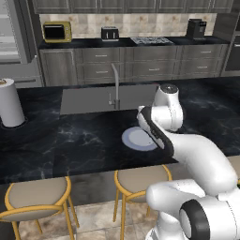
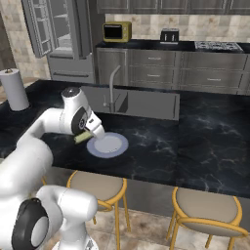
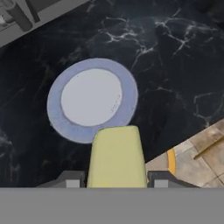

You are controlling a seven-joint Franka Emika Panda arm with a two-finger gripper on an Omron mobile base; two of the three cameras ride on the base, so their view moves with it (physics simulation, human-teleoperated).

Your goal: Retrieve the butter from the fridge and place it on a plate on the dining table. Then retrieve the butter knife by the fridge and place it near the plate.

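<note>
Pincer [image 3: 114,183] gripping butter [image 3: 117,156] | above plate [image 3: 92,99] edge | dining table [image 3: 175,74]

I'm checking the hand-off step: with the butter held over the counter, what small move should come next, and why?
Probably ease forward and down over the plate before letting go. The gripper grips the butter, which overlaps only the plate's near rim, above the table.

You see glossy black veined marble on the dining table [image 1: 70,140]; beside the sink, the plate [image 3: 92,98] looks smooth, matt.
</note>
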